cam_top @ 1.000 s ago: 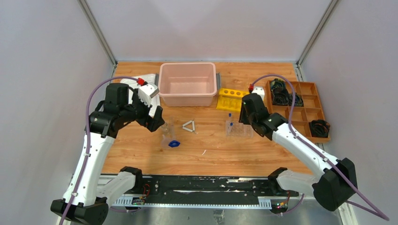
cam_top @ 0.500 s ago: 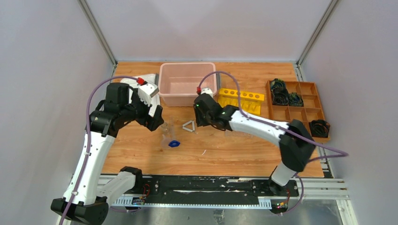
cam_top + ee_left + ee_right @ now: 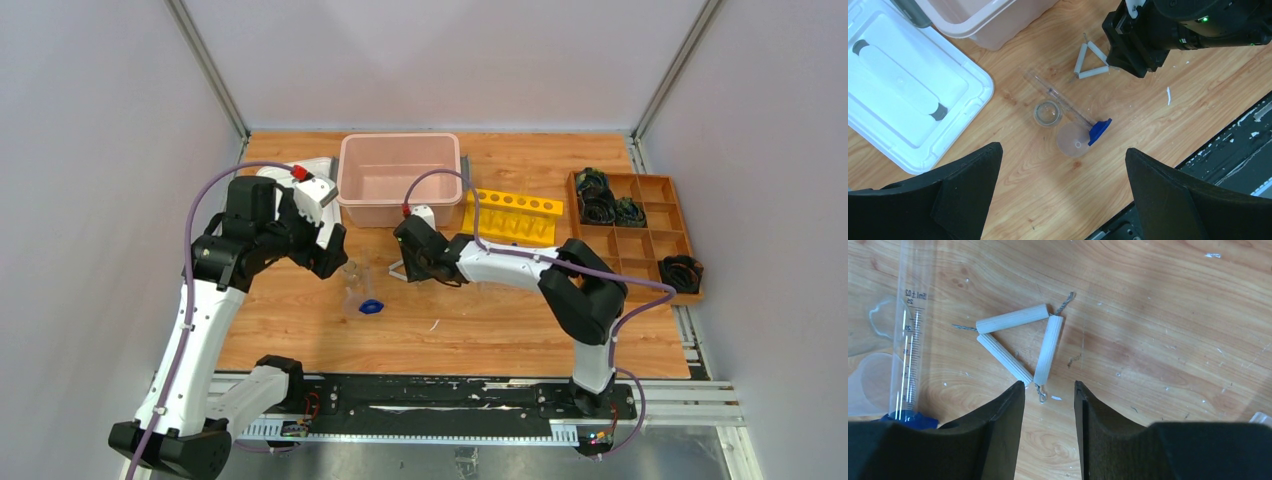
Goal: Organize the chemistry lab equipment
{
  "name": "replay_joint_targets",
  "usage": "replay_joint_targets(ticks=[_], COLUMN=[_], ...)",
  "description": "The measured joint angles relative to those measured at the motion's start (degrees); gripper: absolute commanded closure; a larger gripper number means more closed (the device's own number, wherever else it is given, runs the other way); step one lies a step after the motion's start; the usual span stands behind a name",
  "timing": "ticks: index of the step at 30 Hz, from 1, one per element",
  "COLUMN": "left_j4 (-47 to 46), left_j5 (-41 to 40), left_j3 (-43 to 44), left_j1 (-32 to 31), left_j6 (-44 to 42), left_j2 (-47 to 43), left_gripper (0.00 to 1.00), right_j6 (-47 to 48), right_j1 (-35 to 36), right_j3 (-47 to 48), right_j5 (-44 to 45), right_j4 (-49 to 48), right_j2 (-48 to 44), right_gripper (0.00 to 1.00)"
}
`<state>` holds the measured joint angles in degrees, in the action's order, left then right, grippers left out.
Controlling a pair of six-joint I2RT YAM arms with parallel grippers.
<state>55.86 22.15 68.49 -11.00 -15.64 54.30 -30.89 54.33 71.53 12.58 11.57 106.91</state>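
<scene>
A white triangle frame (image 3: 1018, 347) lies flat on the wooden table, just ahead of my right gripper (image 3: 1048, 385). Its jaws stand partly open over the triangle's near corner, with nothing between them. From above, the right gripper (image 3: 412, 262) covers part of the triangle (image 3: 399, 270). To the left lie a clear graduated cylinder (image 3: 1063, 97) with a small blue piece (image 3: 1099, 131) at its end, and a small glass beaker (image 3: 1048, 112). My left gripper (image 3: 1062, 152) hangs wide open above these, holding nothing.
A pink bin (image 3: 400, 205) stands at the back, with a white lid (image 3: 903, 95) to its left. A yellow rack (image 3: 512, 216) sits behind the right arm. A wooden compartment tray (image 3: 652, 232) with dark parts stands at the far right.
My right arm swung left across the table, from the right-hand side to the white triangle. The left arm has stayed still.
</scene>
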Motion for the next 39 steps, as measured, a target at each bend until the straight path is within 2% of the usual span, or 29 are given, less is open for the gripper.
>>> replay_joint_targets(ticks=[11,22,26,32,36,39], left_j4=[0.00,0.00,0.00,0.00,0.00,0.02], left_j5=[-0.02,0.15,0.61,1.03,1.46,1.73], left_j3=[0.00,-0.02,-0.04,-0.07,-0.39,-0.90], left_j1=[0.00,0.00,0.00,0.00,-0.02,0.00], left_j6=[-0.07,-0.52,-0.87,-1.79,-1.97,-1.97], left_j2=[0.07,0.07,0.07,0.07,0.07,0.07], left_gripper=[0.00,0.00,0.00,0.00,0.00,0.00], right_j6=[-0.81,-1.73,-1.55,1.22,3.91,6.45], right_j1=[1.29,1.51,1.55,1.44,0.07,-2.58], right_j3=[1.25,-0.83,-4.74,-3.82,1.29,9.18], right_j5=[3.39,3.93,3.76,3.28,2.84,2.95], right_j4=[-2.36,-2.91,-0.79,3.85,6.71,8.81], right_j2=[4.11,3.58,-2.12,-13.81,-19.26,-19.61], right_gripper=[0.65,1.00,1.00,1.00,1.00,1.00])
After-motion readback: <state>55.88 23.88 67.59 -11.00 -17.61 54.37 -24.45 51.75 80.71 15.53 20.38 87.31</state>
